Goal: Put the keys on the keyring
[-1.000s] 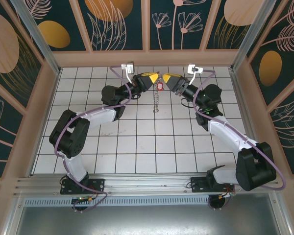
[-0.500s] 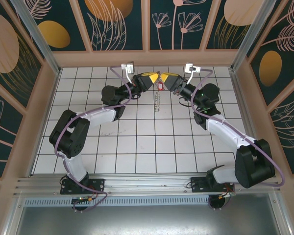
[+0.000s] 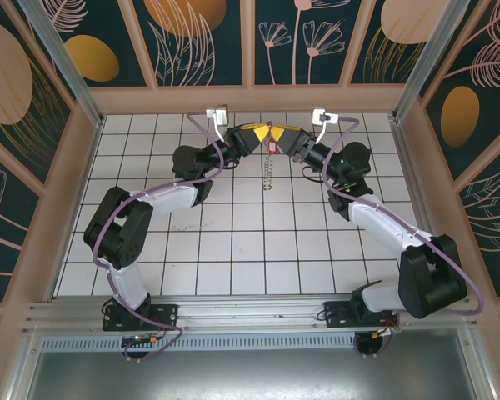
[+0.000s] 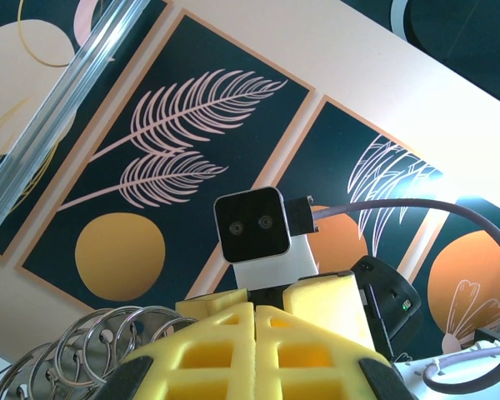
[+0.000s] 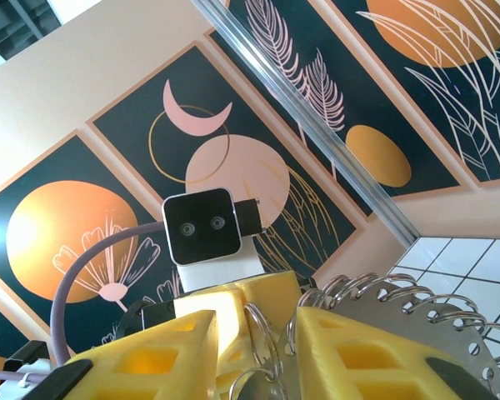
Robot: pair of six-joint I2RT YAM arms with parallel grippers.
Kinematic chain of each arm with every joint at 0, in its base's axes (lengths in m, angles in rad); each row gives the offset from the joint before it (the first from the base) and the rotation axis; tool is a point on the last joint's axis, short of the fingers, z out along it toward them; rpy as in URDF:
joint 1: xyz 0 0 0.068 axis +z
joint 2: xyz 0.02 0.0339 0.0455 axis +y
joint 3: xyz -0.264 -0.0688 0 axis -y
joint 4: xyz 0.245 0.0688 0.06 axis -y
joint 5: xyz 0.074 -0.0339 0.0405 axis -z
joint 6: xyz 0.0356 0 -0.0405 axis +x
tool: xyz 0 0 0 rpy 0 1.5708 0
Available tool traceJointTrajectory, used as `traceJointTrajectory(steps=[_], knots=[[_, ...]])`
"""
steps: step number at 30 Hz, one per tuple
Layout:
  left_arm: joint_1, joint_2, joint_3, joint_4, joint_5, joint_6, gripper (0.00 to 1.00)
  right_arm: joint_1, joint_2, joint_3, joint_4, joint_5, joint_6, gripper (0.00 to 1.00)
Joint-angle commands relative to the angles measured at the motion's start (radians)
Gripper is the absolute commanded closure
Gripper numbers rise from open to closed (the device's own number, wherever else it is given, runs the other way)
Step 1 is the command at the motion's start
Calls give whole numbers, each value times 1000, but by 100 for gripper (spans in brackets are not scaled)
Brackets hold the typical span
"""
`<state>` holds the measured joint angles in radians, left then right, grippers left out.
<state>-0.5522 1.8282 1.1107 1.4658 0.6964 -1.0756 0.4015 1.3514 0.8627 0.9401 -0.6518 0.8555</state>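
Observation:
My two grippers meet tip to tip above the far middle of the table. The left gripper [image 3: 265,133] [image 4: 255,312] has its yellow fingers pressed together, pinching the keyring [image 3: 268,172], which hangs down from it as a thin silvery strand. A small red tag [image 3: 272,147] dangles just below the fingertips. In the right wrist view the keyring [image 5: 437,327] is a silvery plate edged with many split rings. The right gripper [image 3: 277,135] [image 5: 257,323] is open, with one split ring [image 5: 263,335] standing in the gap between its fingers [image 5: 358,354].
The white tiled table [image 3: 233,242] is walled by painted panels [image 3: 192,42], with aluminium posts [image 3: 58,58] at the corners. Both arms reach to the back row of tiles. The left wrist camera [image 5: 202,227] faces the right one [image 4: 248,225] closely.
The right gripper has edged slightly left toward the left gripper, and its fingers have drawn closer together. The left arm and the hanging keyring have stayed put.

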Motion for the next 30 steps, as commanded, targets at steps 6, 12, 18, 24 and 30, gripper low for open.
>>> traceJointTrajectory(steps=[6,12,18,24,30], knots=[[-6,3,12,65,-22,-2,100,7,0,4,46,-16,-1,91],[-6,0,17,44,-18,10,100,-2,-3,15,4,-20,-36,100],[5,-52,33,-140,-3,135,80,-71,29,80,-91,-84,-98,100],[43,-108,74,-389,21,297,67,-168,103,175,-182,-231,-166,100],[73,-99,198,-661,94,452,62,-212,185,297,-353,-382,-318,100]])
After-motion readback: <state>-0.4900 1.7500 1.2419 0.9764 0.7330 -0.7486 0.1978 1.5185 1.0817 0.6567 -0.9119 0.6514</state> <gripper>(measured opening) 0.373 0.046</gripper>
